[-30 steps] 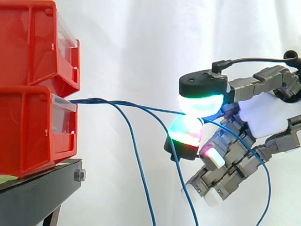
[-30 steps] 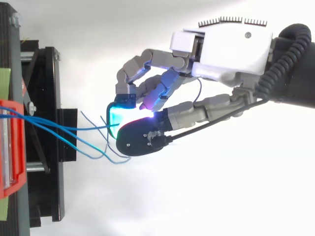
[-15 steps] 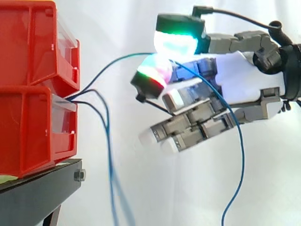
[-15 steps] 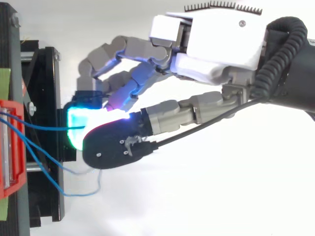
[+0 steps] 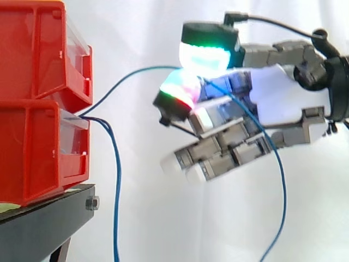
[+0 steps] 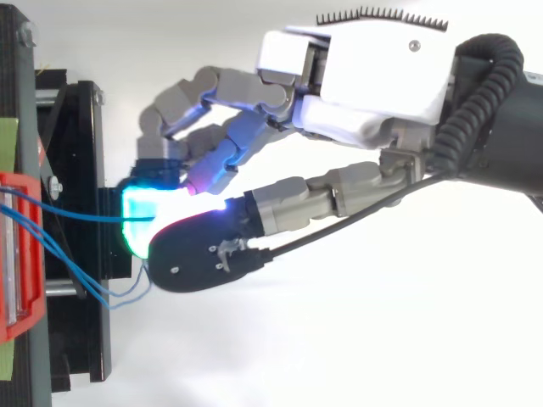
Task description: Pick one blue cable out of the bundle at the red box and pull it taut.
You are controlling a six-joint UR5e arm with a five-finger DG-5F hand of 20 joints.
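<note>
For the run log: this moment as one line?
hand: shut on blue cable | cable: curved, not taut, from lower red bin | second blue cable: hangs down

Entry, side view:
- Pinch point of the blue cable (image 5: pixel 136 70) is covered by the glowing pads (image 5: pixel 204 55) of the hand (image 5: pixel 283 101).
- Its loose end, below the hand, is cut off by the bottom edge.
- The second cable (image 5: pixel 116 180), beyond the fingertips by the red box (image 5: pixel 38 147), is cut off likewise.
- Both cable roots are hidden inside the box.
- The lower fingers (image 5: pixel 218 161) are blurred.

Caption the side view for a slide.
Grey multi-fingered robot hand pinches one thin blue cable, which arcs slack from the lower red plastic bin.
</note>
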